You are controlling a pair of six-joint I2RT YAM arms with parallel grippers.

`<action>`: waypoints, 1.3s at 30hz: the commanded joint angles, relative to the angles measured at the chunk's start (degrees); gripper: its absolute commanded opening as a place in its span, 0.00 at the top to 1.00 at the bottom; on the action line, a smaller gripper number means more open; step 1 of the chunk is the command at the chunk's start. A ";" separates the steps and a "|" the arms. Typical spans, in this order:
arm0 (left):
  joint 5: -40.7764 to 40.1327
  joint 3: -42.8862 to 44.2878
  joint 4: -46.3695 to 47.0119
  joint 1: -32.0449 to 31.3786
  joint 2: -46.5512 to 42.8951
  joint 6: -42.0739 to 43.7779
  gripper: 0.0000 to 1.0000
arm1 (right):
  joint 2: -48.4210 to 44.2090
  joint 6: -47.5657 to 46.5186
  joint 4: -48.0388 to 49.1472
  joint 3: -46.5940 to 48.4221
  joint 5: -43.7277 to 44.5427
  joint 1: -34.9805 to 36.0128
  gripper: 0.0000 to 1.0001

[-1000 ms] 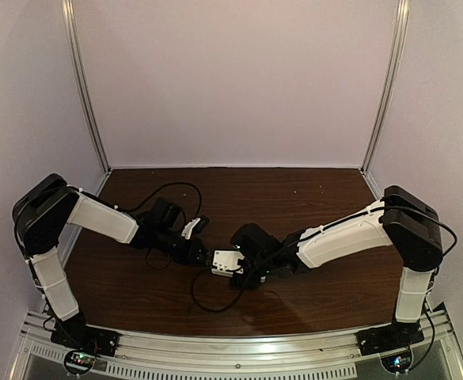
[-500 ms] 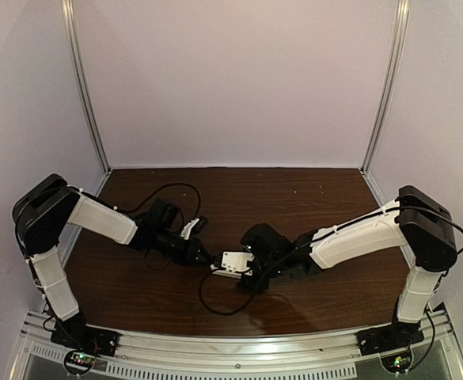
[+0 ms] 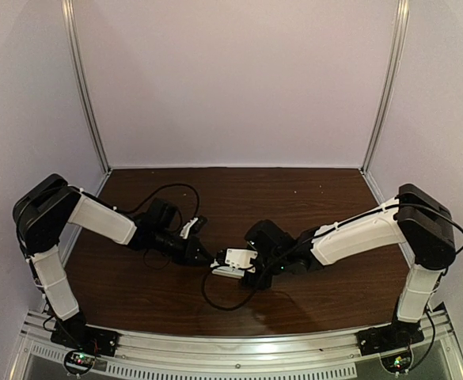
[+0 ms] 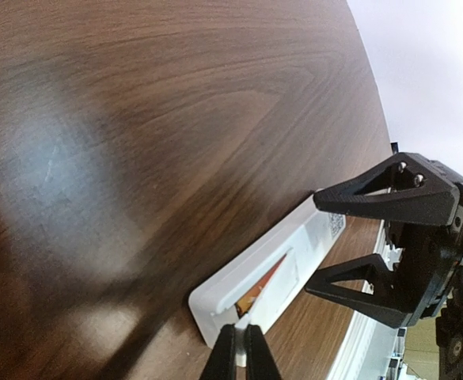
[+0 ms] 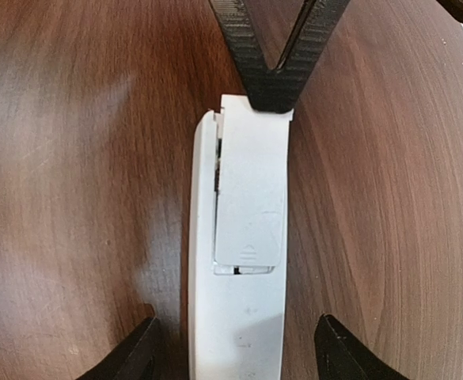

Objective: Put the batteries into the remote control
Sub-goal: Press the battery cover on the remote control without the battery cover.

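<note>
battery [image 4: 252, 298] shows only by left wrist; left hand [image 4: 239, 342] closed, right hand [image 5: 235, 348] wide.

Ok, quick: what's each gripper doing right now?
Left gripper: jaws shut on the end of the white cover plate, tips at the end of the remote.
Right gripper: jaws open, straddling the remote, not gripping it.

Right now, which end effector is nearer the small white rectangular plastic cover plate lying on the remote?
Left. The left end effector, shut, touches the cover plate's end; the right end effector, open, straddles the slim white remote control beyond it.
</note>
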 commanded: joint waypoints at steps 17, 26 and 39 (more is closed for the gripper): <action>4.50 -3.39 6.70 1.84 1.51 -5.52 1.00 | 2.70 0.53 -2.16 1.41 0.37 -0.46 0.42; 6.98 -4.05 10.23 2.07 2.38 -7.70 1.00 | 2.75 0.40 -2.25 1.49 0.64 -0.44 0.44; 9.50 -4.99 14.41 3.13 2.65 -11.76 1.00 | 3.26 0.22 -2.49 1.67 1.22 -0.45 0.46</action>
